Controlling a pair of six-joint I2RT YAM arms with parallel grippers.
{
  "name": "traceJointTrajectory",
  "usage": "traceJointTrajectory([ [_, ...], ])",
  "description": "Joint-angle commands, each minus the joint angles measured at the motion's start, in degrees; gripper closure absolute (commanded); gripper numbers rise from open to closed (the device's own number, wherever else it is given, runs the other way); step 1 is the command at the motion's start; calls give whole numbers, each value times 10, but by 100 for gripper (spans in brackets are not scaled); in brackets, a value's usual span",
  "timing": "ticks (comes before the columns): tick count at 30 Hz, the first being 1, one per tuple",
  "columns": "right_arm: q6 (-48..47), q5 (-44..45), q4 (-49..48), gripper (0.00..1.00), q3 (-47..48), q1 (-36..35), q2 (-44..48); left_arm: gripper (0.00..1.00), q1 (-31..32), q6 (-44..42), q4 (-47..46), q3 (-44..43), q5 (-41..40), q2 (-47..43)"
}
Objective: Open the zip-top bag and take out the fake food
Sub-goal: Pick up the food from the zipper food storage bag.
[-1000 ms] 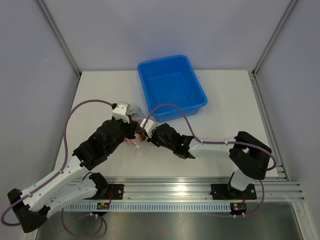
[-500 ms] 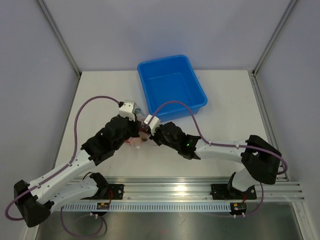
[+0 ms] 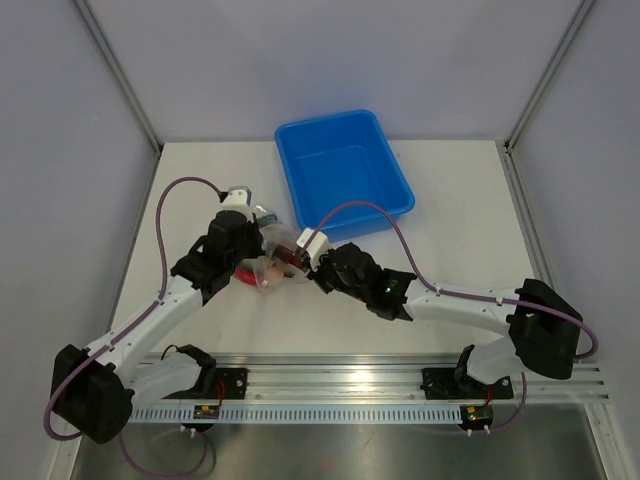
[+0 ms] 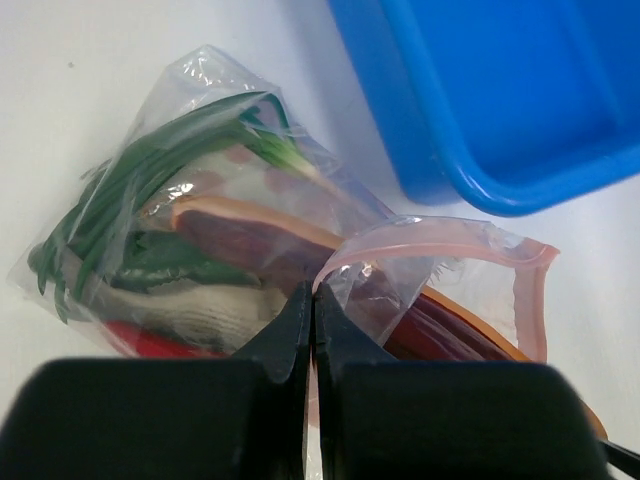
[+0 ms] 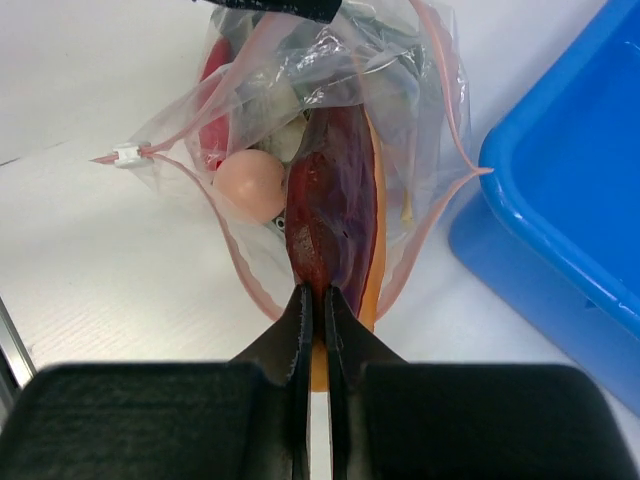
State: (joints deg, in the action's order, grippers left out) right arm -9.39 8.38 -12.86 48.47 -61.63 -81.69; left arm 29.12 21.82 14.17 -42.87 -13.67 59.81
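The pincers are being drawn further apart. The clear zip-top plastic bag (image 4: 190, 170) is being clenched at its lip, just ahead of the left pincer (image 4: 314, 305). A dark red plastic toy food (image 5: 325, 190) is being grasped by the right pincer (image 5: 318, 300) at the opened mouth, so removal is judged to be starting.

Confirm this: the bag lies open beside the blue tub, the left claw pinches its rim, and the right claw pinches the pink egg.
Wrong on the egg. The right claw pinches the dark red piece, not the pink egg, which lies free beside it in the zip-top bag. The right wrist view shows this. The rest stands.
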Motion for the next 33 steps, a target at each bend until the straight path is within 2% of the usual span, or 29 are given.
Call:
traceJointTrajectory([
  [1,3,2,29,100,36,-4,7,100,-15,16,-32,3,4,0],
  [6,29,-27,80,99,44,-4,16,100,-19,15,-46,9,29,17],
  [7,31,-33,86,89,43,-5,19,100,-19,15,-46,7,32,22],
  [10,31,-42,72,47,23,-5,42,100,-19,14,-51,6,41,33],
  [14,23,-50,45,29,4,-4,53,100,-19,10,-61,13,48,27],
  [22,-8,-65,37,24,19,-4,-7,100,-19,9,-58,16,51,18],
  [33,-61,-75,57,26,38,-31,-51,100,-19,8,-56,18,52,13],
])
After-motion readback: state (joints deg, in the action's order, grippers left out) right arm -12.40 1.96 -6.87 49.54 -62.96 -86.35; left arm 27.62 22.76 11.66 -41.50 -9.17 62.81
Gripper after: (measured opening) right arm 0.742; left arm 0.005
